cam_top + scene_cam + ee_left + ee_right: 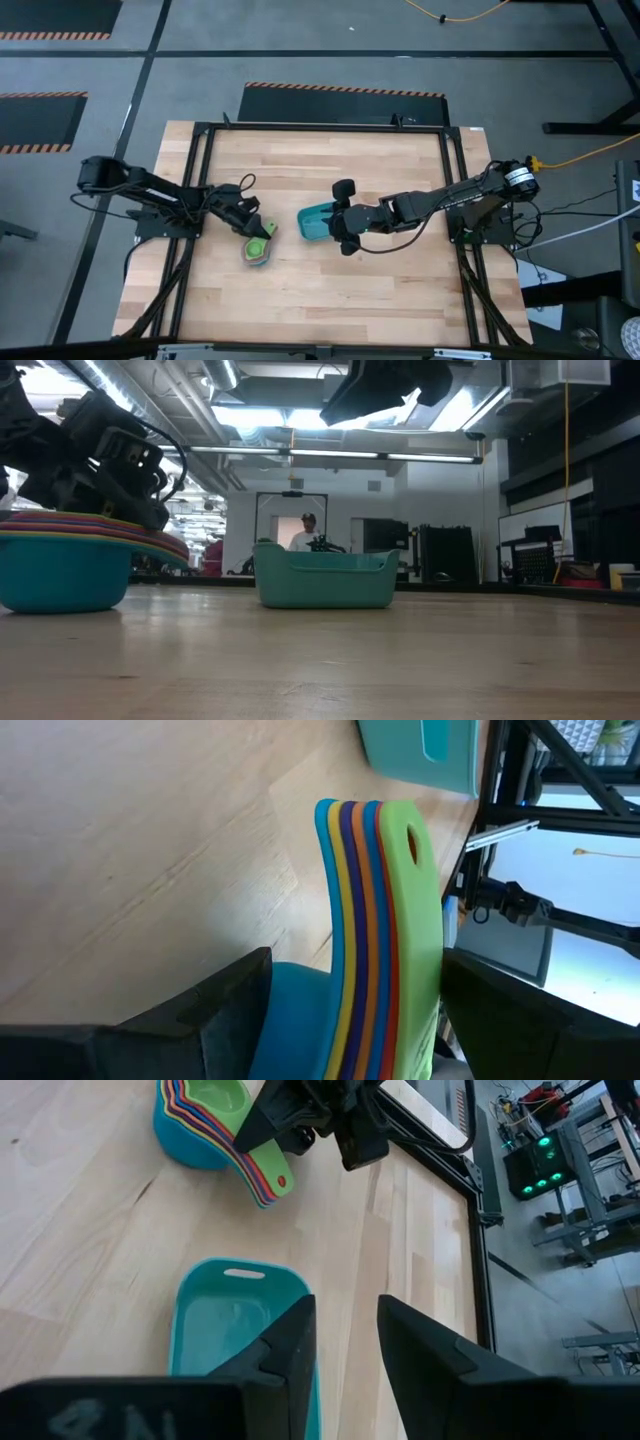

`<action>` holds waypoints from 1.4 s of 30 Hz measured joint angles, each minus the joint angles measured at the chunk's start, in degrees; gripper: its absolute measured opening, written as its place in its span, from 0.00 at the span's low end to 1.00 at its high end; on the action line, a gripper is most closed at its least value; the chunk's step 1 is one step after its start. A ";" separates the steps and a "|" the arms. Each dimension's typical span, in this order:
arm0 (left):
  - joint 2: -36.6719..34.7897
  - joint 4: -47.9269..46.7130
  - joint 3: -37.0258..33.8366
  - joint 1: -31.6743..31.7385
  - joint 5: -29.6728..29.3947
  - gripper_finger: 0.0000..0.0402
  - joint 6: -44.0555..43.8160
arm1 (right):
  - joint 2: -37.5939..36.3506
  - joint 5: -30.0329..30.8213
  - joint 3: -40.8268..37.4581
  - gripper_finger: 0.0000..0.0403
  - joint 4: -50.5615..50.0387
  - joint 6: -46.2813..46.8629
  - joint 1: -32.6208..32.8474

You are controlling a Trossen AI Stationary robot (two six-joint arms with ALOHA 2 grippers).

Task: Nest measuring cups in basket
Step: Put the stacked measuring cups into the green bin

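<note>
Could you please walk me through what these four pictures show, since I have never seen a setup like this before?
Two dark robot arms work at a wooden table. One picture looks straight down from above, one looks level across the tabletop, and two come from cameras on the arms' wrists. On the table sits a stack of nested measuring cups, green on top with a blue one outermost. The left tool is open, its fingers either side of the stacked handles, not clamped on them. Beside the stack stands the teal basket, which looks empty. The right tool hangs well above the basket, not gripping its rim. A person stands in the room behind.
</note>
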 joint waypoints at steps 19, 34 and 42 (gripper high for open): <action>0.46 0.07 0.04 0.00 -0.66 0.69 0.22 | 0.00 0.02 0.00 0.29 0.00 0.11 0.00; 0.48 0.06 0.04 0.00 -1.97 0.68 0.24 | 0.00 0.02 -0.01 0.29 0.00 0.21 0.00; 0.48 4.99 0.02 0.00 -1.21 0.68 0.22 | 0.00 0.02 0.00 0.29 -0.02 0.22 0.00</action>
